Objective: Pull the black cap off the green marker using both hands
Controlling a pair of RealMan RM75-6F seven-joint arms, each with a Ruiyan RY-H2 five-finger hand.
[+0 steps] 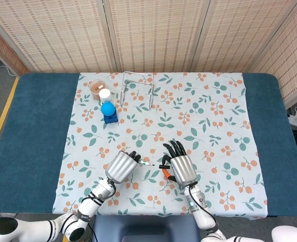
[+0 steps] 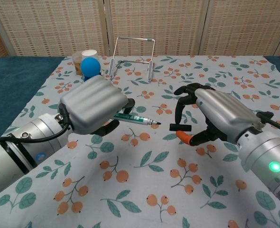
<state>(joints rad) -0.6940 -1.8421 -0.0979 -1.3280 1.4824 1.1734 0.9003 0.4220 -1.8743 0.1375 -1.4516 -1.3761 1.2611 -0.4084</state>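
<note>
My left hand (image 2: 92,108) (image 1: 121,166) grips the green marker (image 2: 137,119), whose bare tip points right above the cloth. The marker (image 1: 145,164) shows as a thin line between the hands in the head view. To the right, my right hand (image 2: 216,114) (image 1: 181,168) pinches the black cap (image 2: 180,127) between its fingers. The cap (image 1: 164,166) is off the marker, with a small gap between it and the tip.
A floral cloth (image 1: 199,111) covers the blue table (image 1: 32,126). At the back left stand a blue ball on a block (image 1: 108,112), a white-lidded jar (image 1: 104,94) and a brown cup (image 1: 95,86). A wire stand (image 1: 137,83) sits behind the middle.
</note>
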